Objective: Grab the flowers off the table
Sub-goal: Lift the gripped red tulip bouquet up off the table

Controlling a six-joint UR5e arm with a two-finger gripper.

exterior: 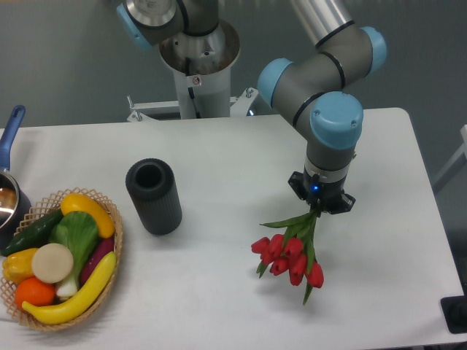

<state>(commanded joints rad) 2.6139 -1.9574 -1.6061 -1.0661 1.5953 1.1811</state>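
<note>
I have my end effector (319, 207) pointed straight down and closed around the stem end of the flowers (290, 254), gripping where the stalks are gathered into one bundle. That is the sensible place to take them: the tied stems give me one firm thing to pinch, while the buds and loose leaves would crush or slip. My fingers themselves are hidden under the wrist housing, so I judge the closure from the way the stems run right up into it.

The bunch hangs from the grip toward 7 o'clock, heads lowest, because I hold it at one end and the heavier blooms droop. It sits toward the 4 o'clock part of the desk (408, 240). I judge it lifted, or nearly so, but whether the lowest buds are touching the white top I cannot tell from this angle.

The flowers are a small cluster of red tulip buds, all closed and glossy, packed close together, with slim green stems and a few narrow leaves splaying out near my grip and one thin tip trailing below the blooms.

The black cylinder (154, 197) stands well apart at 9 o'clock from the bunch, open end up, and the basket of produce (58, 257) lies farther still at the desk's edge.
</note>
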